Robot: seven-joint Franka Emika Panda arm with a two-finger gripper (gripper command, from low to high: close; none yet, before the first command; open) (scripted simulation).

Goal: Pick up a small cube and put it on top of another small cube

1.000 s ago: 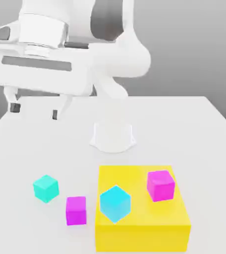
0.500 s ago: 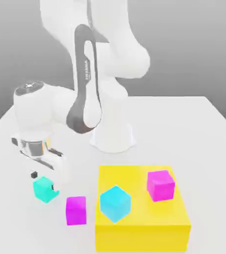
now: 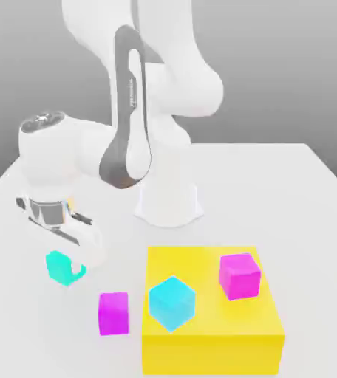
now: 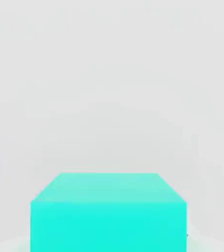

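"Where is the turquoise cube (image 3: 57,268)?"

"On the exterior view's left, right under the hand (image 3: 63,263), which is closed on it. One finger (image 3: 76,265) shows against its side."

"And from the hand view?"

"The cube's bright top and one paler side face are visible, with whitish surface beyond."

"What is nearest to it?"

"The purple cube (image 3: 114,314), on the table (image 3: 275,199). It sits nearer the exterior view's camera and a bit to the right, apart from the turquoise one."

"And past that?"

"A wide yellow block (image 3: 208,351), with two cubes on top. The blue cube (image 3: 172,303) is toward the block's left side, turned so that an edge faces the camera. The magenta cube (image 3: 239,276) is farther right and farther back, well clear of the blue one."

"The arm (image 3: 127,111)?"

"White with dark trim, bending down to the hand. Its base (image 3: 168,203) stands on the table behind the yellow block."
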